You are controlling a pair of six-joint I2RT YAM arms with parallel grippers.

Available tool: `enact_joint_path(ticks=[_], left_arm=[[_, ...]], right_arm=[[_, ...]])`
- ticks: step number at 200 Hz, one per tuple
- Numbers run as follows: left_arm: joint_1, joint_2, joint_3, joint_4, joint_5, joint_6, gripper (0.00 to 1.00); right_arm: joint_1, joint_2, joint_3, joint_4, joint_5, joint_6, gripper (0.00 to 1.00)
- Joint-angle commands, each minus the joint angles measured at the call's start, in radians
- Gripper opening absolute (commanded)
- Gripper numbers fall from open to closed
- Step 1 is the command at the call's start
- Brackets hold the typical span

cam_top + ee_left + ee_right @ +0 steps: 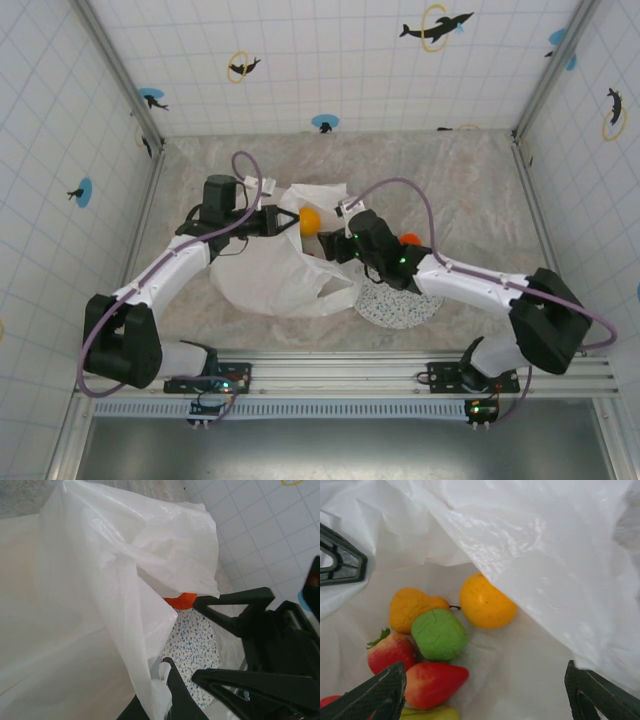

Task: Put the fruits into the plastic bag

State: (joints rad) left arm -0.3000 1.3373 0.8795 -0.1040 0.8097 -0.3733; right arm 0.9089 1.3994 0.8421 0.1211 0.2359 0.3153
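Observation:
The plastic bag (270, 275) lies crumpled at mid-table with its mouth facing right. My left gripper (283, 222) is shut on the bag's upper edge (160, 685) and holds it up. My right gripper (485, 700) is open at the mouth, with nothing between its fingers (235, 611). Inside the bag lie several fruits: a yellow-orange citrus (486, 602), an orange pear (412, 609), a green apple (439, 634), a red apple (391, 651) and a strawberry (435, 682). The citrus (310, 220) shows through the mouth from above. One orange fruit (410, 239) (181, 600) sits outside, behind my right wrist.
A round speckled white plate (400, 305) (192, 640) lies just right of the bag, under my right forearm. Tiled walls close the table on three sides. A metal rail (330, 370) runs along the near edge.

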Motion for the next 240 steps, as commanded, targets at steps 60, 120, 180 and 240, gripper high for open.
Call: enact_joint_path(ticks=[60,120,180,240], left_arm=[[0.007,0.026,0.010,-0.022,-0.016,0.032,0.00],[0.007,0.033,0.014,-0.027,-0.025,0.033,0.00],[0.007,0.024,0.020,-0.037,-0.026,0.036,0.00],[0.007,0.018,0.017,-0.033,-0.023,0.033,0.00]], right_arm=[[-0.066,-0.288,-0.144,-0.006,-0.147,-0.088,0.83],[-0.160,-0.472,-0.149,-0.214,-0.110,-0.082,0.83],[-0.318,-0.449,-0.156,-0.421,-0.005,-0.037,0.84],[-0.403,-0.239,-0.151,-0.419,-0.031,-0.033,0.87]])
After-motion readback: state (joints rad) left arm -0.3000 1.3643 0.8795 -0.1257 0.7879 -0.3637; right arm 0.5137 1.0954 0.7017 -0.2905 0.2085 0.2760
